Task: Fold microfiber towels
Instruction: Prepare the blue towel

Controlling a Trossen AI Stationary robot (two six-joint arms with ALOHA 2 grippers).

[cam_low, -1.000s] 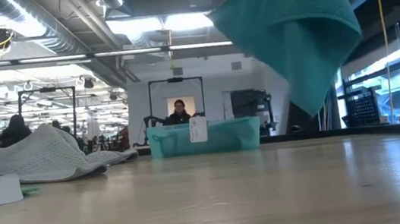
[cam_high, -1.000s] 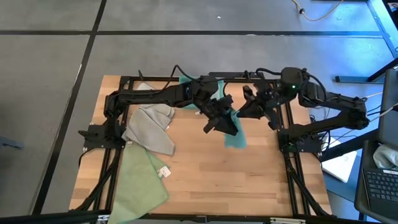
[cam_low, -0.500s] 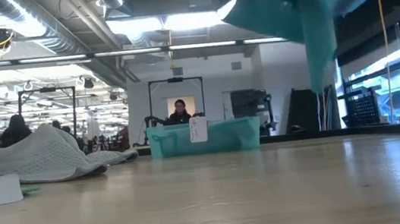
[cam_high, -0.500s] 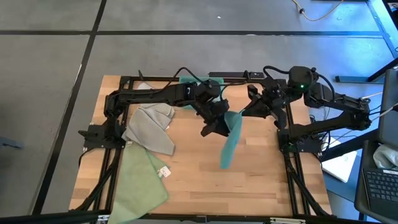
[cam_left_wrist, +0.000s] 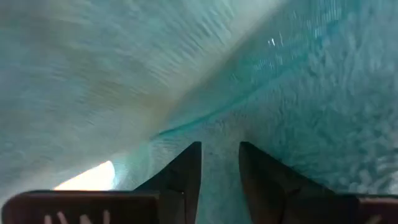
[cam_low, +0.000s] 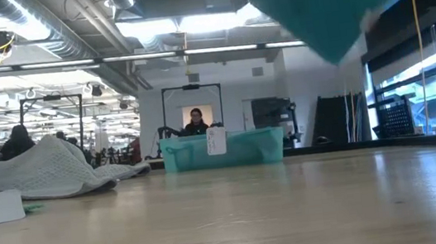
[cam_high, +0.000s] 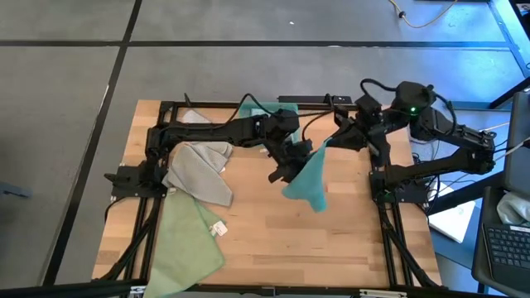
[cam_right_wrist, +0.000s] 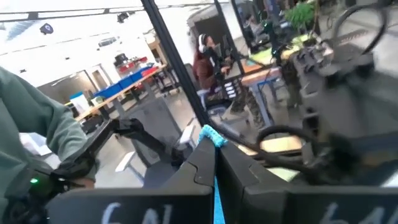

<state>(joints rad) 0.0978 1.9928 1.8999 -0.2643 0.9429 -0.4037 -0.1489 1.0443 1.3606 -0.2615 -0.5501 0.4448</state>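
Observation:
A teal microfiber towel point(cam_high: 305, 179) hangs in the air over the middle of the table, held by my right gripper alone. Its lowest corner point(cam_low: 334, 49) stays well above the wood. My left gripper point(cam_high: 287, 168) is part open at its left part, and teal cloth fills that wrist view point(cam_left_wrist: 298, 106). My right gripper point(cam_high: 333, 139) is shut on its upper right corner. A light grey towel point(cam_high: 202, 168) lies crumpled at the left. A pale green towel point(cam_high: 185, 240) with a white tag point(cam_high: 219, 229) lies flat at the near left. My left gripper has its two fingers apart at the teal towel's cloth point(cam_left_wrist: 221, 163), not yet holding it, coming nearly level from the table's left. How many layers it has I cannot tell. The towel hangs clear of the table. My right gripper pinches a corner point(cam_right_wrist: 212, 135) of the teal towel between its shut fingers, coming level from the table's right. A small tip sticks out past the fingertips, and a thin edge point(cam_right_wrist: 216, 193) runs between the fingers. The towel hangs below, lifted clear.
A rigid teal bin point(cam_low: 221, 150) with a white label stands at the table's far edge. The black frame point(cam_high: 385, 240) runs along the table's sides. Bare wood point(cam_high: 298, 240) lies under the hanging towel. A person point(cam_low: 195, 122) shows in the room behind.
My right gripper has gone up and toward the table's right edge with the towel's corner. My left gripper has sunk a little. The teal towel has swung and risen: its lower corner hangs higher above the table, and the cloth spreads out between the two grippers.

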